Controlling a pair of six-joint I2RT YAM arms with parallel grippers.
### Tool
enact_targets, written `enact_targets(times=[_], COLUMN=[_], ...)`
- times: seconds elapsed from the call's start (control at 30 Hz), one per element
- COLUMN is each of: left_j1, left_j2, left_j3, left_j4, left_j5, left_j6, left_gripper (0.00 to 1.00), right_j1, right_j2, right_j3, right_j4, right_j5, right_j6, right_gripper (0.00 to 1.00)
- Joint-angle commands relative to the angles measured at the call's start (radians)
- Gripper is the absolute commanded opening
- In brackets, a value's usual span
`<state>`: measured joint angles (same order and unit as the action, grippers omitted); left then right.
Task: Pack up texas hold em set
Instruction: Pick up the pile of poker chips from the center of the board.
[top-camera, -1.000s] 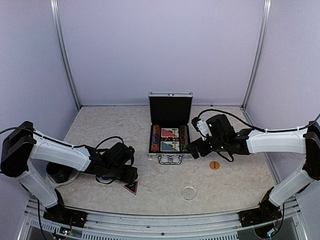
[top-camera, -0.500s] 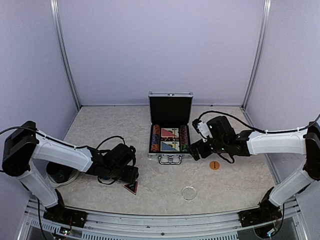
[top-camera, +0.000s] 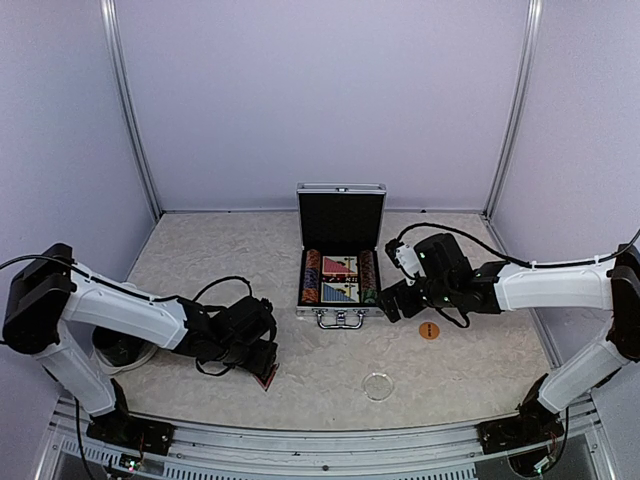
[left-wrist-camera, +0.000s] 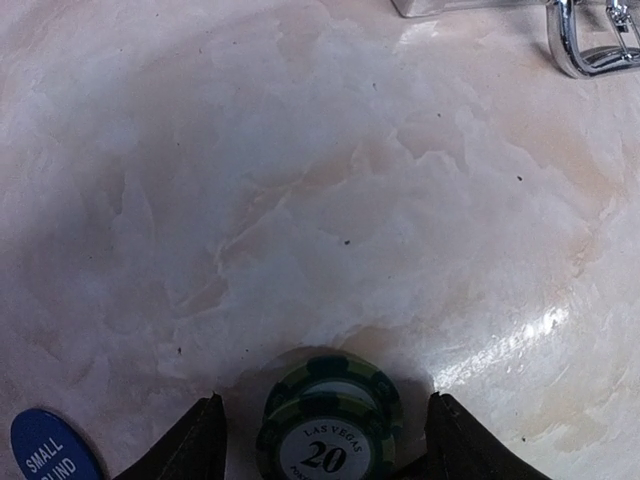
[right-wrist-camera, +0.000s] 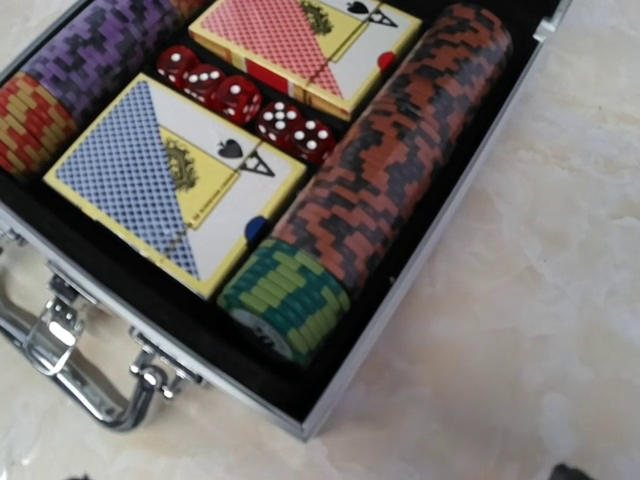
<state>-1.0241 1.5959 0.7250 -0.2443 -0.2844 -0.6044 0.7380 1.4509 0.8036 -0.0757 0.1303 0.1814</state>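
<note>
The silver briefcase (top-camera: 340, 300) lies open mid-table with its lid upright. Its tray (right-wrist-camera: 432, 285) holds a blue deck (right-wrist-camera: 165, 180), a red deck (right-wrist-camera: 300, 45), red dice (right-wrist-camera: 245, 100) and chip rows (right-wrist-camera: 400, 150). Two stacked green chips (left-wrist-camera: 335, 425) marked 20 lie on the table between my left gripper's (left-wrist-camera: 322, 405) fingers (left-wrist-camera: 195, 445), with a gap on each side; the jaws are open. That left gripper (top-camera: 260, 362) is low at the front left and covers most of the triangle marker (top-camera: 268, 378). My right gripper (top-camera: 392, 298) hangs open beside the case's right front corner, holding nothing.
An orange button (top-camera: 429, 330) lies right of the case. A blue "small blind" button (left-wrist-camera: 50, 452) lies left of my left fingers. A clear round disc (top-camera: 378, 385) sits near the front edge. A dark cup on a clear plate (top-camera: 122, 350) stands under the left arm.
My left gripper has slid slightly nearer and rightward, now covering most of the triangle marker. The right arm has barely shifted.
</note>
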Motion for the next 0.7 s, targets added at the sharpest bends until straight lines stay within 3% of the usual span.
enact_targets(times=[0.0,0.3,0.53,0.67], left_j1=[-0.024,-0.032,-0.047,-0.047], left_j2=[0.058,0.097,0.097,0.083], left_j3=[-0.019,-0.016,-0.022,-0.017], left_j4=[-0.13,-0.121,-0.122,-0.124], left_j5=[0.013,0.007,0.008,0.01], left_j6=[-0.044,-0.041,-0.044,-0.046], left_gripper=[0.66,0.57,0.34,0.31], right_j1=[-0.009,-0.01,-0.008,-0.009], right_j2=[-0.022,-0.025,-0.029,-0.022], right_j3=[-0.012,-0.004,-0.004,0.013], right_j4=[0.021,0.009,0.006,-0.005], right_j5=[-0.006,-0.005,-0.005,-0.02], right_j6=[0.007,0.006,0.007,0.005], right_gripper=[0.99,0.99,0.99,0.99])
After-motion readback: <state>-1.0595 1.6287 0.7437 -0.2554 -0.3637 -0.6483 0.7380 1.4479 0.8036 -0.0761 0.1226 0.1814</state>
